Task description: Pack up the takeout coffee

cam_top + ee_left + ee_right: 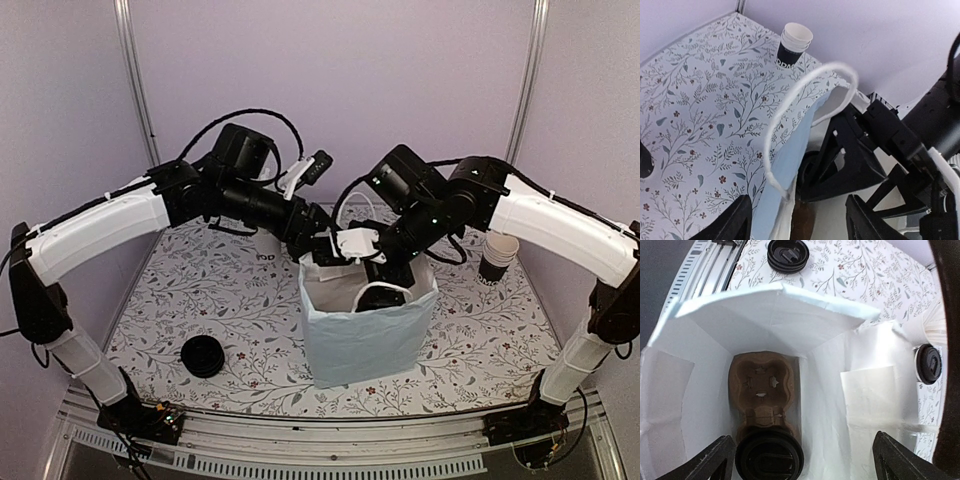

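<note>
The takeout coffee (769, 459), a black cup with a black lid, stands in the right slot of a brown cardboard cup carrier (762, 385) at the bottom of the pale blue paper bag (355, 335). My right gripper (807, 465) is inside the bag's mouth (380, 288). It is open, with its fingers (715, 460) wide on either side and the cup close to the left one, apart from it. My left gripper (800, 225) is open at the bag's back left rim (318, 248), with the bag wall (785, 170) and white handle loop (810, 100) between its fingers.
A stack of unlidded black cups (497, 258) stands at the back right, also in the left wrist view (792, 47). A low pile of black lids (203, 355) lies at the front left. A round black lid-like thing (928, 363) shows outside the bag's wall.
</note>
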Robot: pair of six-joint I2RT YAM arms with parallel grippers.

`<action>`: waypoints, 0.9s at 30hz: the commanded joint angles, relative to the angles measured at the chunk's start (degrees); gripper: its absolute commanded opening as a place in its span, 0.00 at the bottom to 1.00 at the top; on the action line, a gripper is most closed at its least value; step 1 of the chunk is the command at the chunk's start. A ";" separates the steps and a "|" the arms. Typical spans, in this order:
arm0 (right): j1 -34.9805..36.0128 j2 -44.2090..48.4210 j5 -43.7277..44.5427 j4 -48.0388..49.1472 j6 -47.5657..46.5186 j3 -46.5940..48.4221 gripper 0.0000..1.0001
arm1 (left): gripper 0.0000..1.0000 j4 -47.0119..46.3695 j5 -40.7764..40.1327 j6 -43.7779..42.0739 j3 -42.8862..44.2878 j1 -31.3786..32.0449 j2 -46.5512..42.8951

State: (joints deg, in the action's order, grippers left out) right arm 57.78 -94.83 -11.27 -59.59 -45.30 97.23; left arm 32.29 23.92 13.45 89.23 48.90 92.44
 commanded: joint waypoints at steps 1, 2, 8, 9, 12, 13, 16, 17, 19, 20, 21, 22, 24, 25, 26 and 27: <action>0.24 2.09 -0.69 -1.03 -2.37 4.06 0.99 | 0.66 0.50 -3.14 -0.94 2.92 -1.86 -4.90; 0.19 2.03 -0.69 -1.24 -2.77 4.69 0.99 | 0.66 0.75 -3.98 -0.78 2.82 -2.58 -5.44; -0.27 1.02 -1.60 -4.11 -4.04 10.92 0.99 | 0.62 3.38 -12.60 0.71 2.29 -7.46 -8.68; -0.50 0.78 -1.95 -4.69 -4.02 12.65 0.99 | 0.60 4.21 -15.54 1.56 2.42 -8.29 -9.26; -1.79 -0.05 -4.07 -6.54 -4.46 19.94 0.99 | 0.53 5.56 -23.40 4.87 1.27 -11.78 -11.41; -2.54 -0.41 -5.13 -6.85 -4.58 22.20 0.99 | 0.53 5.52 -26.00 5.86 0.44 -13.11 -12.13; -5.41 -1.23 -7.40 -7.42 -4.62 28.73 0.99 | 0.52 5.32 -29.15 7.79 -1.41 -17.79 -13.16; -6.25 -1.63 -7.97 -7.50 -4.62 30.50 0.99 | 0.52 5.20 -28.75 8.07 -1.57 -19.55 -12.96; -8.41 -1.84 -9.50 -7.07 -4.17 33.32 0.99 | 0.50 4.51 -27.14 7.64 -1.41 -22.91 -11.89; -9.72 -1.85 -10.09 -6.70 -3.98 34.07 0.99 | 0.49 4.13 -25.98 7.09 -1.12 -24.40 -11.06; -11.22 -1.69 -10.67 -6.15 -3.44 34.48 0.99 | 0.48 3.42 -24.82 6.18 -0.65 -25.73 -9.74; -12.90 -1.47 -11.23 -5.46 -3.05 34.66 0.99 | 0.47 2.82 -23.12 5.35 -0.10 -26.99 -8.61; -16.81 -0.80 -12.81 -3.61 -1.62 34.53 0.99 | 0.47 1.67 -19.65 3.55 1.60 -29.22 -5.99; -19.04 -0.49 -13.45 -2.38 0.14 34.00 0.99 | 0.47 1.22 -18.45 2.89 2.77 -30.24 -4.60; -21.16 0.03 -13.69 -0.59 1.38 32.54 0.99 | 0.46 0.77 -17.48 2.50 4.00 -31.21 -2.90; -23.30 0.66 -13.69 1.24 3.11 30.69 0.99 | 0.45 0.17 -15.42 2.24 5.15 -32.19 -1.22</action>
State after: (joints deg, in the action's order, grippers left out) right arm 41.19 -95.20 -22.06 -63.53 -47.35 130.87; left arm 35.44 2.13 18.39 90.48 19.94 85.82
